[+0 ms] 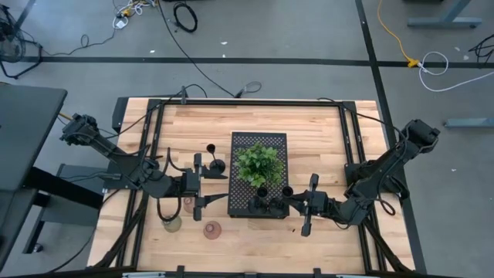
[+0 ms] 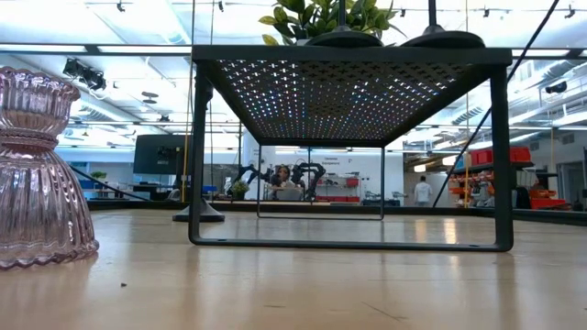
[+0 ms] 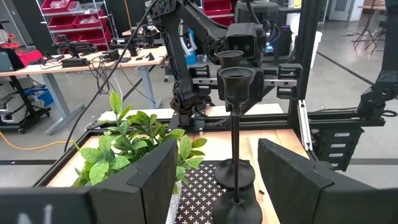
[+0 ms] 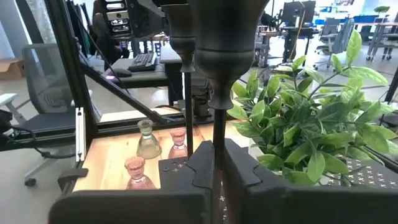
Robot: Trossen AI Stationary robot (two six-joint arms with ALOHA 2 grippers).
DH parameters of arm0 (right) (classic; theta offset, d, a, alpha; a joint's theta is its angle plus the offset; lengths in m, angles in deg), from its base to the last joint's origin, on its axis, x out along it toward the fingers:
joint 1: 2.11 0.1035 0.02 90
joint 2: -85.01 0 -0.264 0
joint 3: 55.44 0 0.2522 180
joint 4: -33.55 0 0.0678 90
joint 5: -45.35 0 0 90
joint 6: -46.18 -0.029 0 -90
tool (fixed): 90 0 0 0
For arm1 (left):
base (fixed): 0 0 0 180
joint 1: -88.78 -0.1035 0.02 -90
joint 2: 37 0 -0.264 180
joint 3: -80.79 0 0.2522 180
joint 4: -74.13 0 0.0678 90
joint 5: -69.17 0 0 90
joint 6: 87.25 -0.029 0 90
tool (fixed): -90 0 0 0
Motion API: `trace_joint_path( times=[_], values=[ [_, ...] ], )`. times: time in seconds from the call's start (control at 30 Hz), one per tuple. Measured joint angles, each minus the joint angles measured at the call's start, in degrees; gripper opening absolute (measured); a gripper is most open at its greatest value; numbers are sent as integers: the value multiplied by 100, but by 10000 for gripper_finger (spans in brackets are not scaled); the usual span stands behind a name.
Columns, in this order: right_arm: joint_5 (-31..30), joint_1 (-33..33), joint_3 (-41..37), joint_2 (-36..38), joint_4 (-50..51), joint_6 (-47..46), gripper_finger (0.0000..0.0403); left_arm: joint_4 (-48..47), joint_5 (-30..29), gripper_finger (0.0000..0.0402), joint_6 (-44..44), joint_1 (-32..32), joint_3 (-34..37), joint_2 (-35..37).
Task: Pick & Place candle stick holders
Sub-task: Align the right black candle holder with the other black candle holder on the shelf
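Right gripper [image 1: 297, 205] clamps a black candle holder [image 4: 214, 74] at the tray [image 1: 241, 202] near edge. Left gripper [image 1: 210, 179] gapes empty beside it. Low view alone shows, apparently, clear space beneath.

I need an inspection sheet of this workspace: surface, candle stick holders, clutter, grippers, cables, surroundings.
Surface: wooden table, black perforated tray at its middle.
Job's things: two black holders on the tray, black holder and second black holder; one more black one on the wood; pink holder, second pink holder and olive holder near the front edge.
Clutter: green plant on the tray.
Grippers: right gripper shut on black holder's stem; left gripper open, empty, beside the tray.
Cables: loose cables on the floor.
Surroundings: desks, red bins, a person far off.
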Motion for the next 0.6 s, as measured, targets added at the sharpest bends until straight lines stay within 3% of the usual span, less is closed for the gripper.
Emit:
trace_joint_path(
  times=[0.23, 0.6],
  values=[
    [2, -40, 0, 0, 25, -38, 39, 0, 0, 225, -2, 0, 0, 0],
    [312, -220, 0, 0, -11, -77, 43, 2, 0, 225, -4, 0, 0, 0]
  ],
)
